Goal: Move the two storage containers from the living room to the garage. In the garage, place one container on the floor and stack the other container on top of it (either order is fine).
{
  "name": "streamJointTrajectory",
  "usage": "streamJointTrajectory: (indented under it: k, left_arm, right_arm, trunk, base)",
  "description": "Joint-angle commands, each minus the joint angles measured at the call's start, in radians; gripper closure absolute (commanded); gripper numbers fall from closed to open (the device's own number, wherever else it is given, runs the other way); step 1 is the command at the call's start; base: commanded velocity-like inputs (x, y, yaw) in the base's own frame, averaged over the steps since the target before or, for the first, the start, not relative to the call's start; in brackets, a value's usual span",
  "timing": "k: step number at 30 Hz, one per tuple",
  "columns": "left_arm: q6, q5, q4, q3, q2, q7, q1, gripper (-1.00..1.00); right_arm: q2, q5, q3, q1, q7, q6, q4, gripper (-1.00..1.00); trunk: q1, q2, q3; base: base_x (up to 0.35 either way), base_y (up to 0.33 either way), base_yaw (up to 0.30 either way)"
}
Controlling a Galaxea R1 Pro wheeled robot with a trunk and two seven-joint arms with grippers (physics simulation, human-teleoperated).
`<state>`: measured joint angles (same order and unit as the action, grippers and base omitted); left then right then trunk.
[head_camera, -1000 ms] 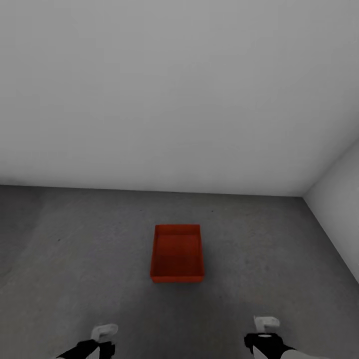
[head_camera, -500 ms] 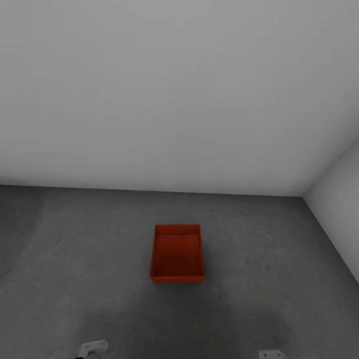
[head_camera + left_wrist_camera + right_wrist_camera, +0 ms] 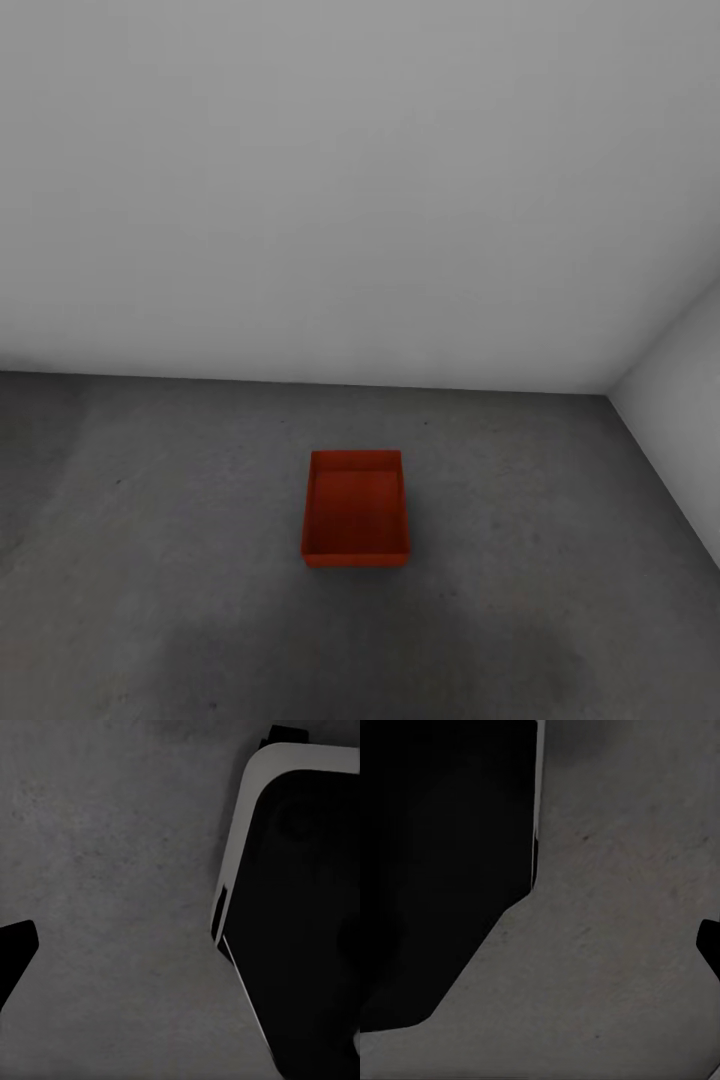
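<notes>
One orange-red storage container (image 3: pixel 355 508) sits on the garage's concrete floor (image 3: pixel 150 520) near the wall (image 3: pixel 350 180); neither claw's state can be told, and a crooked stack might slide off.

No legible text, labels, brands, numbers or signs in any view. Storage container (image 3: pixel 355 510): walls plain orange-red, unmarked. Floor (image 3: pixel 150 520): mottled grey concrete, no painted marks. Walls (image 3: pixel 350 180): blank grey-white. Wrist views: dark robot body panels with pale edging, no lettering readable.
</notes>
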<state>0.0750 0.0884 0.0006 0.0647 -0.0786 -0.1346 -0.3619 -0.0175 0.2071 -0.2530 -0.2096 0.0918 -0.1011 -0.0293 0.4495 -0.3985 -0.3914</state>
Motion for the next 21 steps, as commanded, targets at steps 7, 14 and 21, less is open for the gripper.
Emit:
streamJointTrajectory:
  k: [7,14,21]
  left_arm:
    - [-0.009,-0.001,-0.004,0.004,0.002,-0.002,0.003,-1.0]
    - [-0.009,-0.001,-0.004,0.004,0.003,-0.002,0.003,-1.0]
    - [-0.009,-0.001,-0.004,0.004,0.003,-0.002,0.003,-1.0]
  right_arm:
    - [0.0,-0.01,-0.01,0.021,-0.057,-0.018,-0.004,-1.0]
    - [0.001,-0.039,-0.01,0.041,-0.177,-0.019,-0.004,-1.0]
    - [0.001,-0.041,-0.009,0.061,-0.182,-0.023,-0.003,-1.0]
  trunk:
    - [0.001,-0.002,0.002]
    - [0.001,-0.002,0.012]
    - [0.001,-0.002,0.024]
  base:
    - [0.0,0.0,0.0]
    - [0.0,0.0,0.0]
    - [0.0,0.0,0.0]
